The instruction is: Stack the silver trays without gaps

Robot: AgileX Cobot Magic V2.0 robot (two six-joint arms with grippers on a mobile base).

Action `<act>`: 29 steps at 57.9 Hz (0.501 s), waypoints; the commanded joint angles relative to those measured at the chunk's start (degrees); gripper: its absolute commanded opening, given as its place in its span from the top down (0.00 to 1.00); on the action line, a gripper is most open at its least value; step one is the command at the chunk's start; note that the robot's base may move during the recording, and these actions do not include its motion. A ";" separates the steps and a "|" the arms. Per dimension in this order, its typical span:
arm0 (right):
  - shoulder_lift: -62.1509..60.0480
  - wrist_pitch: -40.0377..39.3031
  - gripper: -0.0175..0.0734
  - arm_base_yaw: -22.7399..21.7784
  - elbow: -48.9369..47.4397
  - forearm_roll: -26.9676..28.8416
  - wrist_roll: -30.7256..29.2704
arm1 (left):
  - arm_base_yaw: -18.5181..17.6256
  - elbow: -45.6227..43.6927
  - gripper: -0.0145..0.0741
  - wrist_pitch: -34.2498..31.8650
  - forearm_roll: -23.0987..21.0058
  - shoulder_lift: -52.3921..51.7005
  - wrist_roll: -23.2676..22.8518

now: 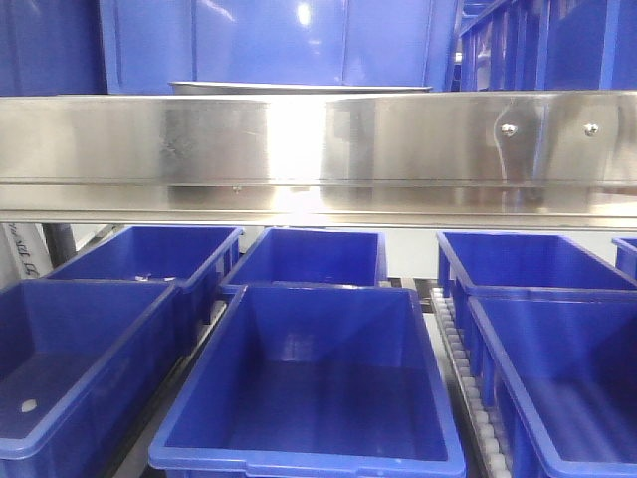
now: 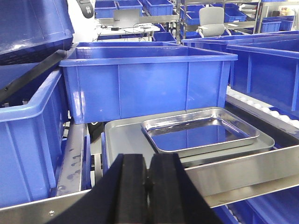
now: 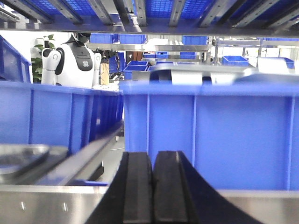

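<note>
I work in a warehouse or factory storeroom: blue plastic bins (image 1: pixel 309 398) sit on roller racks (image 1: pixel 468 388) behind a steel rail (image 1: pixel 318 149), with far shelving (image 2: pixel 205 7) holding more bins.

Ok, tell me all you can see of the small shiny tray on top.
The small tray is a shallow rectangular pan of mirror-bright metal with rounded corners and a thin out-turned rim; its floor reflects the blue bin behind. It is empty and lies flat, slightly skewed, on a larger, duller grey tray, towards that tray's right side, not nested into it. Neither gripper touches it.
</note>
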 commanded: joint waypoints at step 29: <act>-2.20 -0.63 0.89 -0.32 11.40 -0.39 0.84 | -0.07 0.02 0.84 -0.72 -0.09 -0.28 -0.53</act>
